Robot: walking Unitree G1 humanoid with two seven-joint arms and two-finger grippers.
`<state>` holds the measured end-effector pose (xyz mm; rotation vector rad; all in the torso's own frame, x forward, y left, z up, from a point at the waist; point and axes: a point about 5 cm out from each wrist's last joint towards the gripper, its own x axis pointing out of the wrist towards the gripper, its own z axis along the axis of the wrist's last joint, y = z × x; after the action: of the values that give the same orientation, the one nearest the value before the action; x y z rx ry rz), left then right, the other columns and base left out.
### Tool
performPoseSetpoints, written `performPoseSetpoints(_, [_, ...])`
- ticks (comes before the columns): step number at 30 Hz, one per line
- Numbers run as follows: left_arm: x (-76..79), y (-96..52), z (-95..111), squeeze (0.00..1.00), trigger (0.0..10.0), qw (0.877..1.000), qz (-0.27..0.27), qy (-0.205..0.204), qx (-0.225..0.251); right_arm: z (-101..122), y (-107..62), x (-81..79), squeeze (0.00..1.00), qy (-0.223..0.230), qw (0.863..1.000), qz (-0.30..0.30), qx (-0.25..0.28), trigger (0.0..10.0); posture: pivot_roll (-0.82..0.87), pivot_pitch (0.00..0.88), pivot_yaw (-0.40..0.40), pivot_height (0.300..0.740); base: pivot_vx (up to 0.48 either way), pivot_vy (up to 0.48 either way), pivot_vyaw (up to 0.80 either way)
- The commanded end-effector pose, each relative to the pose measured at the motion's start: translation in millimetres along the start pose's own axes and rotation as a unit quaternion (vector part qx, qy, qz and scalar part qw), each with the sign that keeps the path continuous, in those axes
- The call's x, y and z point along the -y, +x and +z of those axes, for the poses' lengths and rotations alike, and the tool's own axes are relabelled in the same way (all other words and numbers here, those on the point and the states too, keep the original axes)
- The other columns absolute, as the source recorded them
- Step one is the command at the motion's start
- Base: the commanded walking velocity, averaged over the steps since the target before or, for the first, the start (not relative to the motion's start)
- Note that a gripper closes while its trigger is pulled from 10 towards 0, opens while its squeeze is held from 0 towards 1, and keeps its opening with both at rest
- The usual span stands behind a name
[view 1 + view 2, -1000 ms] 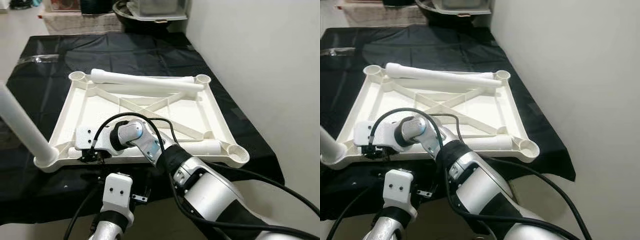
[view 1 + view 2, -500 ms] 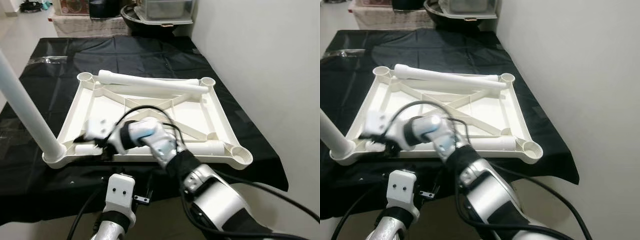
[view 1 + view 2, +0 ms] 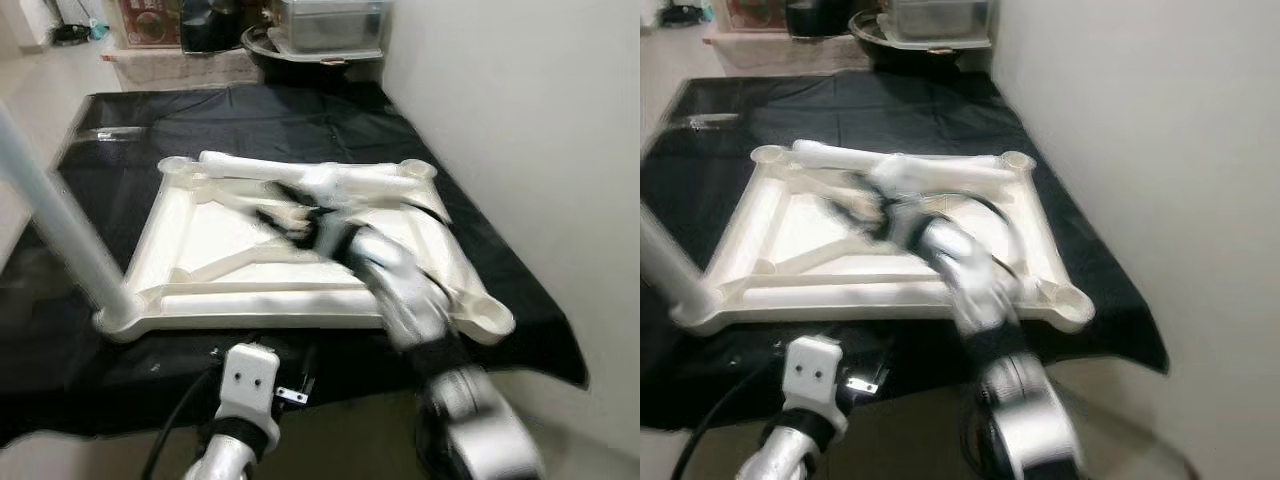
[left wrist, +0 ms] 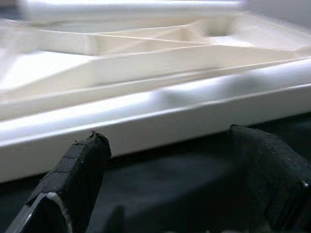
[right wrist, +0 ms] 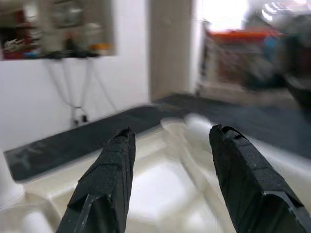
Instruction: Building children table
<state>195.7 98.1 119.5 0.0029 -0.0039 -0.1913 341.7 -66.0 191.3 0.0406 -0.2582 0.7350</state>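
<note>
White upturned tabletop [image 3: 200, 260], seemingly one leg [image 3: 60, 225] fitted; both claws spread

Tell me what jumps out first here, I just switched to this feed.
A white tabletop lies upside down on a black cloth, with one leg standing in its near left corner socket and another leg lying loose along the far edge. The right arm, blurred, stretches over the tabletop, its right gripper with jaws apart. The left gripper sits low by the near edge, jaws open.
</note>
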Motion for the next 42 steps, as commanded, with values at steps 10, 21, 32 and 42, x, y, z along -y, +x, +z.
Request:
performPoseSetpoints(10, [-2.8,1.2,-7,0.00,10.0,0.999,-0.010,0.036,0.000,-12,-31.5,-6.3,0.00,0.019,0.996,-0.082,-0.015,10.0,-0.05,0.025,-0.015,0.740,0.000,-0.151,0.00])
performPoseSetpoints(21, [-7.7,2.7,-11,0.00,10.0,0.999,0.009,0.041,-0.008,-11,-26.2,4.5,0.00,0.025,0.994,-0.101,-0.032,10.0,-0.04,0.023,-0.016,0.740,0.000,-0.383,0.00])
performPoseSetpoints(32, [-6.9,3.9,-14,0.00,10.0,0.999,0.009,0.030,-0.015,-17,-21.8,19.1,0.00,0.056,0.993,-0.056,-0.091,10.0,-0.05,0.032,-0.026,0.740,0.000,0.000,0.00])
performPoseSetpoints(42, [-4.0,1.9,-14,0.00,10.0,1.000,0.008,0.023,-0.017,-42,-42.3,52.3,0.00,0.102,0.956,-0.041,-0.274,10.0,-0.05,0.045,-0.027,0.740,0.000,0.000,0.00])
